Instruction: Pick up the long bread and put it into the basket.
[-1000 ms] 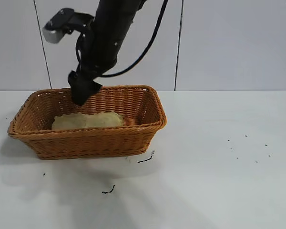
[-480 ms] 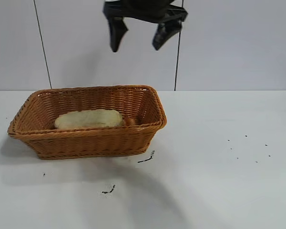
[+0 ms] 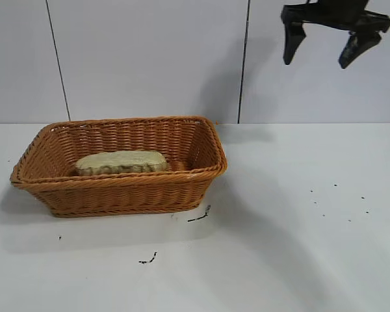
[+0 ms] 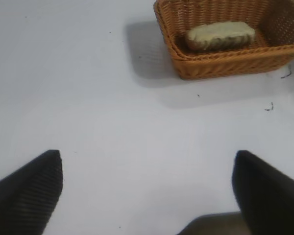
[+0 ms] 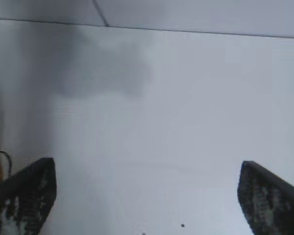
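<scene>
The long bread [image 3: 121, 162] lies flat in the basket [image 3: 120, 192], probably pointing three to nine o'clock, far toward eight o'clock from the empty, wide-open right gripper [image 3: 326, 44].
</scene>
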Controlling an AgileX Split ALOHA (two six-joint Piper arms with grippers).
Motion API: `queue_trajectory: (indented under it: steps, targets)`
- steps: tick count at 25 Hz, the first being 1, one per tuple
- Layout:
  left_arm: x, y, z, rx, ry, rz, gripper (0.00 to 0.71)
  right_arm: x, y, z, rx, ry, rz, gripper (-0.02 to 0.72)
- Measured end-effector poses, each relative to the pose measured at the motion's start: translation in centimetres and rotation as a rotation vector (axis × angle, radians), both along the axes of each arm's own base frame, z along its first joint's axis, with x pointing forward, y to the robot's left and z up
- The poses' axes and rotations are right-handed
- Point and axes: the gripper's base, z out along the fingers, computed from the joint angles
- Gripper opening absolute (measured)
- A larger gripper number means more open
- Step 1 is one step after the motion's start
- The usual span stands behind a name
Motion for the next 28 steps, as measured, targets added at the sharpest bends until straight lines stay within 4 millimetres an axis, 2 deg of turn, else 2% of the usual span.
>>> queue_trajectory:
  steps: [3,7,9,10,13,16,23,28]
  targets:
    - [0.0,0.0,0.0,0.000,0.000,0.000,0.692,-1.6,-0.1,1.3,-0.005,0.002,0.000,0.690]
    - [0.0,0.0,0.0,0.000,0.000,0.000,0.692,-6.1,-0.3,3.9,-0.025,0.022,0.011,0.690]
    - [0.0,0.0,0.0,0.000,0.000,0.000,0.692,-9.3,-0.5,5.6,-0.031,0.016,0.018,0.690]
    - [0.0,0.0,0.0,0.000,0.000,0.000,0.692,-10.9,-0.5,5.8,-0.033,0.028,0.020,0.690]
    - [0.0,0.0,0.0,0.000,0.000,0.000,0.692,-16.6,-0.7,7.7,-0.033,0.012,0.022,0.690]
    - [0.0,0.0,0.0,0.000,0.000,0.000,0.692,-22.1,-0.8,8.3,-0.034,-0.002,0.023,0.690]
    - [0.0,0.0,0.0,0.000,0.000,0.000,0.692,-32.7,-1.2,6.5,-0.041,-0.052,0.036,0.690]
    - [0.0,0.0,0.0,0.000,0.000,0.000,0.692,-39.1,-1.4,3.0,-0.051,-0.150,0.048,0.690]
